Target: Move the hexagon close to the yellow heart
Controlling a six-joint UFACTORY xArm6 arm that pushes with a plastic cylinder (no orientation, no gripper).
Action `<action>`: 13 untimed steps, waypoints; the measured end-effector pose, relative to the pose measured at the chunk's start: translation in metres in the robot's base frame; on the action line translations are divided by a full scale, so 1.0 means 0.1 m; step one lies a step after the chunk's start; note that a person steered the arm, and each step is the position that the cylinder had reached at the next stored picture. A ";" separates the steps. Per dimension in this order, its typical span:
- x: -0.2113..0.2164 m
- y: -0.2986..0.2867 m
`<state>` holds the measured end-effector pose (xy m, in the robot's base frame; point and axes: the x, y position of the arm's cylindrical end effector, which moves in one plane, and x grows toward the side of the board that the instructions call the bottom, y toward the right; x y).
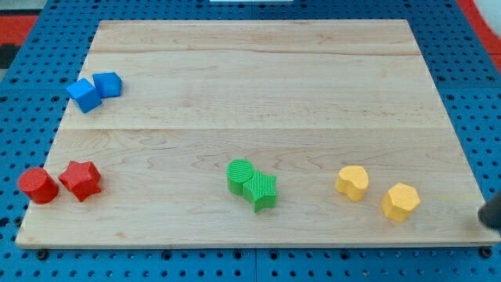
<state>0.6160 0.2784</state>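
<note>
The yellow hexagon [401, 201] lies near the board's bottom right corner. The yellow heart [352, 182] lies just to its left and slightly higher, with a small gap between them. A dark shape at the view's right edge is my tip [487, 222], only partly in frame. It is off the board, to the right of the hexagon and slightly lower, and touches no block.
A green round block [239, 174] and a green star [263, 191] touch at bottom centre. A red cylinder [37, 186] and a red star [81, 180] sit at bottom left. Two blue blocks [84, 95] [107, 84] sit at upper left. The wooden board [258, 78] lies on blue pegboard.
</note>
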 end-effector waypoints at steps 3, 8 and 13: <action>-0.61 -1.71; -0.16 -3.07; -0.51 -3.20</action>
<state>0.5647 -0.0412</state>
